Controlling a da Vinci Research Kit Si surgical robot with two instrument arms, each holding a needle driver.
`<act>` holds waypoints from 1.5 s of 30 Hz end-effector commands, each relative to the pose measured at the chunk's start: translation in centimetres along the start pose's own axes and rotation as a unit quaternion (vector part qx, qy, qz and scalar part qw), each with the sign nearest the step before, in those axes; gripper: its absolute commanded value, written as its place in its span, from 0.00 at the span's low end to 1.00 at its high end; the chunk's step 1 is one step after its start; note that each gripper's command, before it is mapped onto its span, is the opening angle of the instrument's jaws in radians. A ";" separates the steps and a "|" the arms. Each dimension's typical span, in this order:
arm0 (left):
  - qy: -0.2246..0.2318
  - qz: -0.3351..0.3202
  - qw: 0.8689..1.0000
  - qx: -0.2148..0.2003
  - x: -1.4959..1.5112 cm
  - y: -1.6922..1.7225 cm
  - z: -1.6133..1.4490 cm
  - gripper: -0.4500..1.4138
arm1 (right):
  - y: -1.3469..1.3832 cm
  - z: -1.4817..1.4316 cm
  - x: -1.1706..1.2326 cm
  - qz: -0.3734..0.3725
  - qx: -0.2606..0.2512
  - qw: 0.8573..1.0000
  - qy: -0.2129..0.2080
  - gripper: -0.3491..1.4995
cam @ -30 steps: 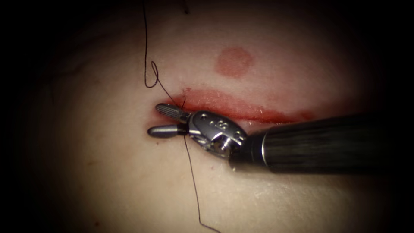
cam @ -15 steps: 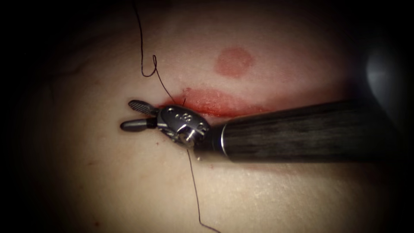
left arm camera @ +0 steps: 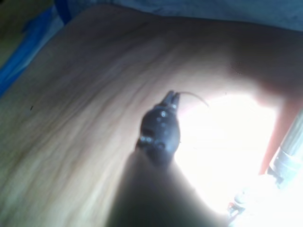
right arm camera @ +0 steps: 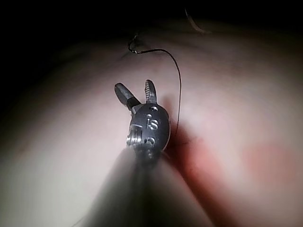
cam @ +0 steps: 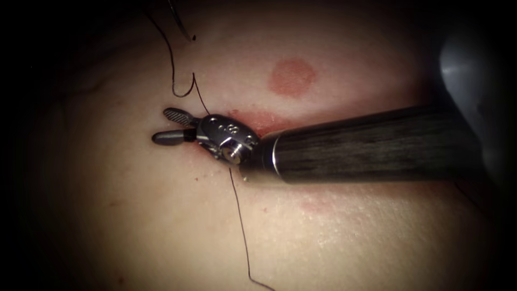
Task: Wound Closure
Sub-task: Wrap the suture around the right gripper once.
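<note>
Fingers (cam: 175,115) of right tool (cam: 171,126) spread apart, holding nothing.

Endoscope view dim, dark vignette at edges; left wrist view glare-washed, blurred.

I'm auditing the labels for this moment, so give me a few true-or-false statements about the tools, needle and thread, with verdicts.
1. The right pincer is open and holds nothing. True.
2. It sits at the right end of the cut. False: it is at the left end.
3. The needle is in the tissue. False: the left pincer holds it near one end, off the tissue.
4. The thread leaves the tissue beside the cut. True.
</note>
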 end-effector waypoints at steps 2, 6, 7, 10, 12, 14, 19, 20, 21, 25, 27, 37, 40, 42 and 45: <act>0.005 -0.007 1.000 -0.003 -0.01 0.11 -0.04 0.05 | 0.05 0.08 -0.02 -0.007 -0.014 1.000 0.000 0.58; 0.013 -0.015 1.000 -0.006 -0.09 0.46 -0.23 0.05 | 0.17 0.08 0.07 -0.011 -0.050 0.999 0.014 0.54; 0.013 -0.015 1.000 -0.006 -0.10 0.52 -0.26 0.05 | 0.19 0.08 0.09 -0.012 -0.055 0.998 0.017 0.54; 0.016 -0.015 1.000 -0.006 -0.12 0.65 -0.33 0.05 | 0.28 0.10 0.16 -0.014 -0.071 0.997 0.027 0.52; 0.021 -0.018 1.000 0.000 -0.11 0.68 -0.37 0.05 | 0.33 0.11 0.19 -0.017 -0.084 0.996 0.035 0.52; 0.026 -0.019 0.999 0.005 -0.08 0.69 -0.41 0.05 | 0.36 0.12 0.20 -0.018 -0.094 0.995 0.037 0.52; 0.031 -0.017 0.999 0.007 -0.03 0.83 -0.54 0.05 | 0.38 0.08 0.21 -0.017 -0.117 0.991 0.055 0.51; 0.033 -0.021 0.999 0.008 -0.04 0.88 -0.56 0.05 | 0.39 0.07 0.21 -0.016 -0.119 0.991 0.059 0.51; 0.033 -0.023 0.999 0.008 -0.05 0.91 -0.57 0.05 | 0.39 0.06 0.23 -0.018 -0.122 0.990 0.061 0.50; 0.034 -0.019 0.999 0.009 -0.12 1.06 -0.63 0.05 | 0.44 -0.01 0.30 -0.019 -0.135 0.988 0.073 0.49; 0.028 -0.024 0.999 0.013 -0.15 1.14 -0.68 0.05 | 0.46 -0.05 0.32 -0.019 -0.141 0.987 0.078 0.49; 0.017 -0.041 0.999 0.031 -0.39 1.22 -1.03 0.05 | 0.48 -0.36 0.34 -0.018 -0.165 0.981 0.098 0.49; 0.013 -0.051 0.998 0.037 -0.55 1.28 -0.98 0.05 | 0.46 -0.42 0.38 -0.016 -0.165 0.980 0.112 0.49; 0.012 -0.058 0.997 0.042 -0.69 1.34 -0.86 0.05 | 0.44 -0.44 0.43 -0.014 -0.160 0.979 0.124 0.49; 0.008 -0.067 0.997 0.044 -0.92 1.46 -0.66 0.05 | 0.41 -0.46 0.51 -0.012 -0.149 0.979 0.138 0.49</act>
